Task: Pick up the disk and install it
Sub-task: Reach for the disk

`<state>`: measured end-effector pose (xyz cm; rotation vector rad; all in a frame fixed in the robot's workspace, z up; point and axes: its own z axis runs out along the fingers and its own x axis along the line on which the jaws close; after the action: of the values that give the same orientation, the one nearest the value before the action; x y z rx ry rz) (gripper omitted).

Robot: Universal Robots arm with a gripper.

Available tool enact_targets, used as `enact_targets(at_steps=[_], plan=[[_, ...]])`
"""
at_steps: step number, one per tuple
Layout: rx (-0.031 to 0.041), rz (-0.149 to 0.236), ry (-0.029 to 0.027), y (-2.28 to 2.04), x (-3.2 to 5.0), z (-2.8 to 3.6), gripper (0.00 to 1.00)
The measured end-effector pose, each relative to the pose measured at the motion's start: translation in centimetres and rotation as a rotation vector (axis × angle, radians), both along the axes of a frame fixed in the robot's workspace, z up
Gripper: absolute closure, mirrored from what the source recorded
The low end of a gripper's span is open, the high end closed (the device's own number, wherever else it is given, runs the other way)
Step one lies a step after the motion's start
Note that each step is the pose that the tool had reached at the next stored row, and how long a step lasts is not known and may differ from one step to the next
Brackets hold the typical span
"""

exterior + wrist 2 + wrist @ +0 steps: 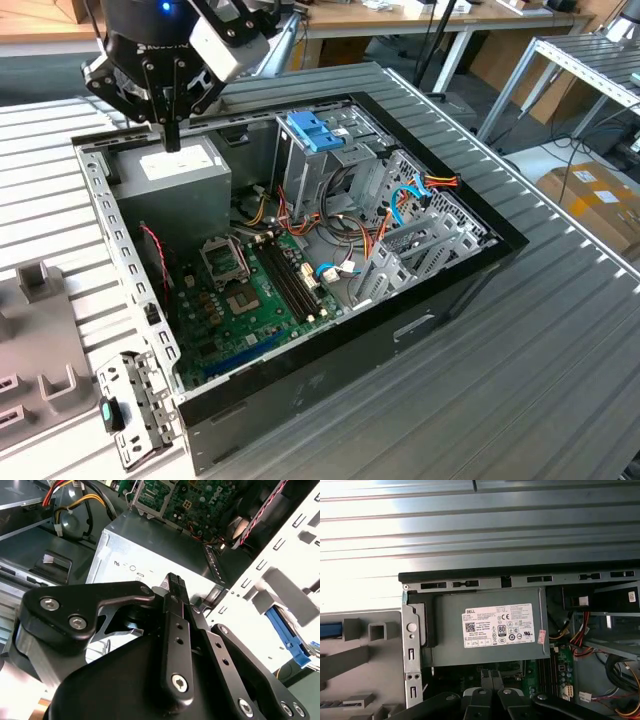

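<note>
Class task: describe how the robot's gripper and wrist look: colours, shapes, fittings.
The gripper is matt black, built from flat jointed link bars that narrow to slim tips. Silver screw heads mark its pivots in the second wrist view. Above it sits a round black wrist with a blue light and a white-grey box mounted alongside.

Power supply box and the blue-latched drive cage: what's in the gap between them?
In the exterior view, a bundle of yellow and orange wires lies between the power supply box and the drive cage.
</note>
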<state>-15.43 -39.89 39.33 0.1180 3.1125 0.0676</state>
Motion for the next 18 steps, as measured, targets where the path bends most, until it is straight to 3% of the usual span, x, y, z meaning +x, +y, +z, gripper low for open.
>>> enact_targets(at_steps=[18], plan=[[0.0,0.0,0.0,0.0,-0.58,0.0,0.89]])
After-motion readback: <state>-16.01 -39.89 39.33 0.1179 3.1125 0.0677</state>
